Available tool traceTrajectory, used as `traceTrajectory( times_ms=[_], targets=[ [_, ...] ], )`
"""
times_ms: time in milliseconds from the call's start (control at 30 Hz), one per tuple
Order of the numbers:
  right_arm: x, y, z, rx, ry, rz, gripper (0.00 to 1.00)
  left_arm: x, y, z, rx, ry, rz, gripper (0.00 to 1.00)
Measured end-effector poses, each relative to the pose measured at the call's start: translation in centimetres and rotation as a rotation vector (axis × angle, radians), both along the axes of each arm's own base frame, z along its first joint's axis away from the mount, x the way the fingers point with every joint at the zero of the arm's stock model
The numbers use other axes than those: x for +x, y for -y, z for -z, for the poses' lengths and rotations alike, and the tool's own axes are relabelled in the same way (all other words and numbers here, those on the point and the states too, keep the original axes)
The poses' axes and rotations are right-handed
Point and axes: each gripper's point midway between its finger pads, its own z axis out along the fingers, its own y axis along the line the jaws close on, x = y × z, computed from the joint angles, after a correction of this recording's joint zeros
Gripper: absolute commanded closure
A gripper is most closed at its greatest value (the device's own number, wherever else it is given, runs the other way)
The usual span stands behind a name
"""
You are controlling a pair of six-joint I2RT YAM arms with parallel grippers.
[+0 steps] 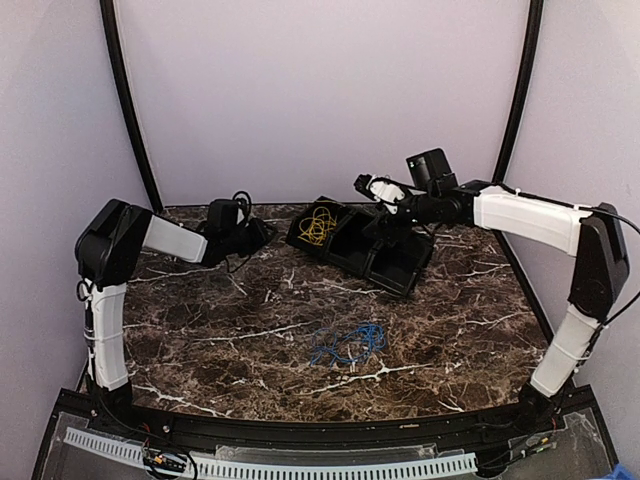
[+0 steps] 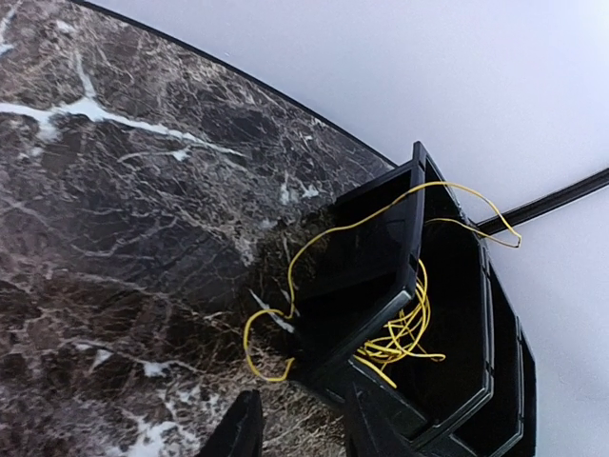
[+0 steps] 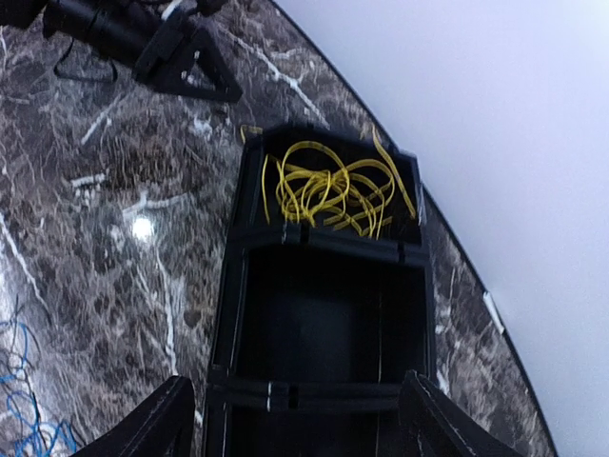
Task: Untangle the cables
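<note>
**Step in hand.** We judge the separating itself to be done. The two cables lie well apart, and the work now looks like stowing them.

- Just ahead of the left hand (image 2: pixel 303 430), the yellow cable (image 2: pixel 400 335) sits coiled in the end compartment of the black three-compartment tray (image 2: pixel 366 252), the one nearest that hand.
- It is not fully contained. One loop hangs over the tray's wall onto the counter (image 2: pixel 114 238), close in front of the left fingertips. Another strand arches up above the rim.
- The blue cable (image 1: pixel 348 343) lies loose on the counter, well back from both hands on the robot's side. It touches neither the tray nor the yellow cable.
- The tray's other end compartment lies directly below the right hand (image 3: pixel 300 424).

**Next move.** In our judgement there are two options. The left hand, being nearest, could tuck the stray yellow loop in. Otherwise a hand must travel back and descend to the blue cable. Wire this thin and slack calls for a low approach and a pinch on a bunched part, not on a single strand.

**Hands.**

- Left hand: fingers partly apart with a moderate gap. There is nothing between them and no contact that we can see.
- Right hand: fingers spread wide and poised above the tray. It holds nothing and shows no contact.
</note>
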Motion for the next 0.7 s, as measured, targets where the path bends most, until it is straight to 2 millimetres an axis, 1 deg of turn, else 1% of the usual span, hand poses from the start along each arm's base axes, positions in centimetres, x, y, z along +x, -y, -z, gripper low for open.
traceTrajectory(
  times_ms=[67, 100, 167, 233, 333, 467, 700],
  targets=[
    [-0.7, 1.9, 2.0, -0.025, -0.042, 0.023, 0.24, 0.5, 0.8, 0.6, -0.045, -0.027, 0.011, 0.75],
    [-1.3, 3.1, 3.3, -0.039, -0.071, 0.041, 0.24, 0.7, 1.1, 1.0, -0.068, -0.041, 0.016, 0.77],
    [-2.3, 5.2, 4.7, -0.057, -0.108, 0.07, 0.24, 1.1, 1.8, 1.8, -0.107, -0.069, 0.023, 0.79],
    [-3.4, 7.1, 5.5, -0.064, -0.128, 0.101, 0.24, 1.4, 2.1, 2.5, -0.131, -0.093, 0.021, 0.79],
    [-4.8, 8.6, 5.1, -0.05, -0.122, 0.123, 0.24, 1.8, 2.4, 3.6, -0.165, -0.132, 0.011, 0.81],
    [-5.8, 9.7, 4.0, -0.017, -0.088, 0.137, 0.24, 2.2, 2.6, 3.8, -0.196, -0.153, -0.006, 0.83],
    [-5.5, 11.2, 3.2, 0.015, -0.067, 0.177, 0.24, 2.3, 2.4, 3.7, -0.241, -0.168, -0.038, 0.73]
  ],
)
